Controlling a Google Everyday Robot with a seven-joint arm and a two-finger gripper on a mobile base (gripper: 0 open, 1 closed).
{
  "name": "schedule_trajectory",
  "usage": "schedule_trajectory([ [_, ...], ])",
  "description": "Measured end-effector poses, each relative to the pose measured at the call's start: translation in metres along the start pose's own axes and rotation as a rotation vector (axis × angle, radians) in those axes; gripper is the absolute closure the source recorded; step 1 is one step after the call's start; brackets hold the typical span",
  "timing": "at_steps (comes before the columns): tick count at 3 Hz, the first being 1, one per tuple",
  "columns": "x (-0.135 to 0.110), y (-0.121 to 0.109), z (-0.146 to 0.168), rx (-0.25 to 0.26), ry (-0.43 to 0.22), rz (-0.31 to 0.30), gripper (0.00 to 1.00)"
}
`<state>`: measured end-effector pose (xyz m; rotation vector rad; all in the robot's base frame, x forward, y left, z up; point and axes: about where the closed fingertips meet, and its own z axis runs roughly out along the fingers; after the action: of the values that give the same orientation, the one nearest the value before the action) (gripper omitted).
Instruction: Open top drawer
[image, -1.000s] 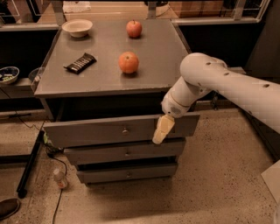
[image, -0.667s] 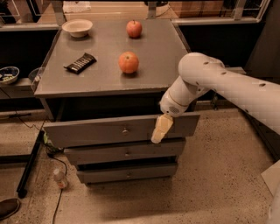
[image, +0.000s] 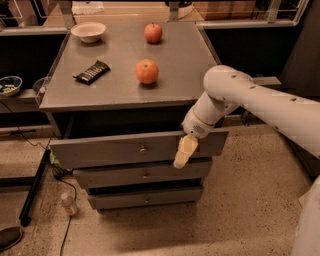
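The top drawer (image: 110, 150) is the widest grey front under the cabinet's top, with a small round knob (image: 143, 149) at its centre. It stands pulled out a little, ahead of the two narrower fronts below. My gripper (image: 183, 152) hangs in front of the drawer's right half, cream-coloured and pointing down. It lies to the right of the knob and reaches down to the front's lower edge. The white arm (image: 250, 102) comes in from the right.
On the grey cabinet top (image: 115, 85) lie an apple (image: 147, 71) (image: 153, 32), an orange, a dark snack bar (image: 91, 71) and a pale bowl (image: 88, 31). A small bottle (image: 68, 204) and a cable lie on the floor at the left. Dark shelving stands left and behind.
The gripper has shifted slightly down along the drawer front. The drawer looks unchanged.
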<state>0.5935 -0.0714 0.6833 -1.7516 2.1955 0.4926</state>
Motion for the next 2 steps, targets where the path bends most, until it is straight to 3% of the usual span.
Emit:
schedule_trajectory([
  [1,0.0002,0.0004,0.0004,-0.002,0.001,0.000,0.01],
  [2,0.0002,0.0004,0.0005,-0.002,0.001,0.000,0.23],
])
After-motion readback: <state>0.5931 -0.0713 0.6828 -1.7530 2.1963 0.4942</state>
